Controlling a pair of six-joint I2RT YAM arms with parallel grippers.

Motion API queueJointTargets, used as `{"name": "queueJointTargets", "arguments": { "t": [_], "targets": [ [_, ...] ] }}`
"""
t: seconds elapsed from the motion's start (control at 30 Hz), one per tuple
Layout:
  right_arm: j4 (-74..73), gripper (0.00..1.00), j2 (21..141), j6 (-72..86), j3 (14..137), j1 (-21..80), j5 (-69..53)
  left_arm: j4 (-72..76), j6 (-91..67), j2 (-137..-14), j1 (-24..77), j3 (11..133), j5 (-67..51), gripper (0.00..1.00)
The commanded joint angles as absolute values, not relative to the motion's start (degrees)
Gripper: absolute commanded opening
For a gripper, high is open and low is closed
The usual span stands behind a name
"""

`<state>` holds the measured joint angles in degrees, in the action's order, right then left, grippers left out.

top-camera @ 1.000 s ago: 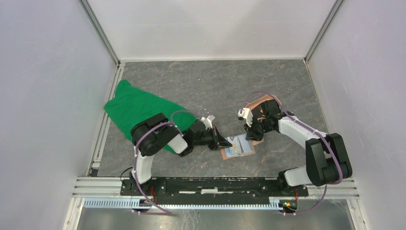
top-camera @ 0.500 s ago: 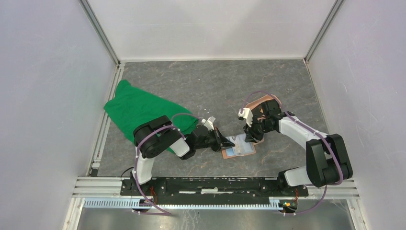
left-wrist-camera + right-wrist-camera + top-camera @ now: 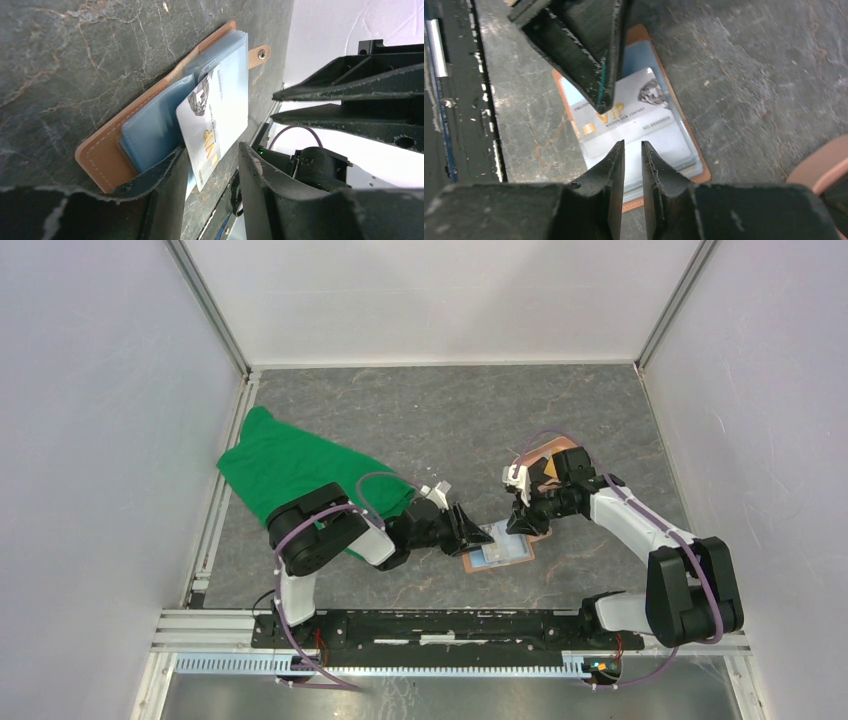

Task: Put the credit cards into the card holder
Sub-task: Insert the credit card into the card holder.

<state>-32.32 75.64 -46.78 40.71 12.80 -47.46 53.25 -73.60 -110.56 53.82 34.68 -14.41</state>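
Insertion of one card. Tan leather folding card holder (image 3: pixel 497 553) lies open on the grey table (image 3: pixel 420 410), blue-grey pockets up. A pale silver credit card (image 3: pixel 216 120) rests aslant on the pockets, one end overhanging. Left gripper (image 3: pixel 214 150), fingers parted astride that end, clamps nothing, probably to nudge it inward. Right gripper (image 3: pixel 633 146), fingers a narrow slit apart and empty, hovers over the holder's edge, likely to steady it.

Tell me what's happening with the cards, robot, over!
Left gripper open, right gripper barely open, both empty. White VIP card lies askew on the open card holder. Green cloth well aside.
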Motion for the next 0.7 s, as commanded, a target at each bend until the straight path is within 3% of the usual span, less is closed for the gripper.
{"name": "queueJointTargets", "arguments": {
  "t": [0.0,0.17,0.67],
  "targets": [
    [-32.99,0.22,75.33,-48.95,41.88,13.89,-53.19,44.63,-67.06,-106.79,53.94,35.45,-11.51,0.50],
    [-29.75,0.17,76.93,-44.33,41.87,13.91,-44.33,39.83,-65.10,-105.56,53.88,36.16,-11.32,0.52],
    [-30.85,0.14,74.18,-45.61,43.15,10.50,-33.90,36.25,-63.81,-108.38,53.96,41.92,-15.89,0.43]
  ]
}}
